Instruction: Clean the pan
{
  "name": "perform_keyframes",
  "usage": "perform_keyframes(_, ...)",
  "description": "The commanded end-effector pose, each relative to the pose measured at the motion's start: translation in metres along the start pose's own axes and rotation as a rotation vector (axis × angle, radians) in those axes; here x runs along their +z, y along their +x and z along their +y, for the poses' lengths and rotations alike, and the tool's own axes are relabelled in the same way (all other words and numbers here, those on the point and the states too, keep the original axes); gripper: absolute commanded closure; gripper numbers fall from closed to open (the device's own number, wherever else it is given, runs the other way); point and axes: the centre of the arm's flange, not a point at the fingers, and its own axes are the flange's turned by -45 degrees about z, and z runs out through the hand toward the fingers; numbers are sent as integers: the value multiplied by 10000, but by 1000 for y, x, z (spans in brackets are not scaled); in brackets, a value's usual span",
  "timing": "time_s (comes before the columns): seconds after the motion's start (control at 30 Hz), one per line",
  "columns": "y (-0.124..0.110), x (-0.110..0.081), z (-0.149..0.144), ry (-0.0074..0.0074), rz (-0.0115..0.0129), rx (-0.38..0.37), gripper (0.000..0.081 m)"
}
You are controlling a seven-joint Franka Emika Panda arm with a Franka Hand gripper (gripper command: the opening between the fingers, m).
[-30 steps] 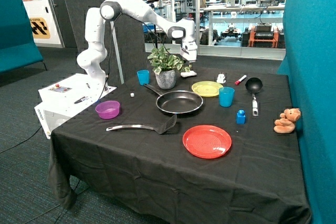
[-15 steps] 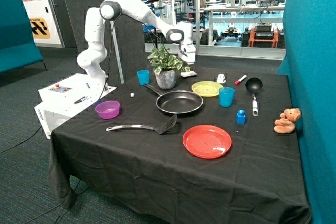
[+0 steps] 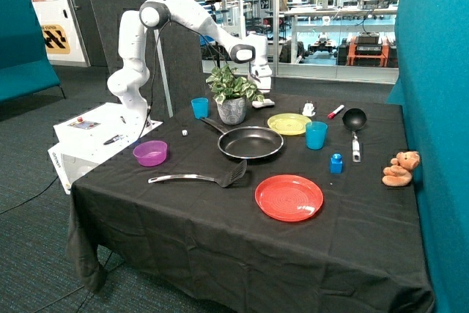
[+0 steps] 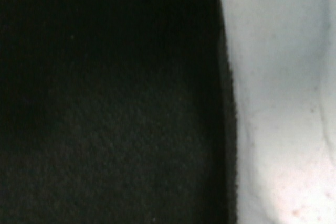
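Outside view: your pan [image 3: 250,142] lies flat near the middle of the table [image 3: 242,243], which is covered with a black cloth. Its long axis runs from the round bowl back along the dark handle [image 3: 212,125], which points toward the plant pot [image 3: 231,110] and the blue cup [image 3: 199,108] behind it. A yellow plate [image 3: 289,124] and a second blue cup [image 3: 316,135] sit just beside the pan's rim; a black slotted spatula [image 3: 201,177] and a red plate [image 3: 289,197] lie nearer the front edge. A purple bowl [image 3: 150,153] stands toward the robot's base.

Your gripper [image 3: 262,94] hangs low at the back of the table, just beside the plant, over a small white object [image 3: 264,102]. You cannot tell from either view whether it is spread or closed. It is well apart from the pan.

Wrist view: dark cloth [image 4: 110,108] fills most of the picture, with a pale surface [image 4: 278,98] along one side.

The room has grey carpet, teal partitions and glass walls behind.
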Motion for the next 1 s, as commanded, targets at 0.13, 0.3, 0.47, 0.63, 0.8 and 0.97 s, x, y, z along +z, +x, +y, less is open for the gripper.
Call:
perform_keyframes(0.13,1,14,-1,1,-46,-7,0)
perform_keyframes(0.3,1,17,-1,1,-46,-23,0)
perform_keyframes(0.47,2,19,1,1,-46,-129,0)
perform_keyframes(0.63,3,21,1,1,-46,-198,0)
perform_keyframes(0.8,4,23,2,1,-46,-211,0)
perform_keyframes(0.97,5,25,4,1,-46,-225,0)
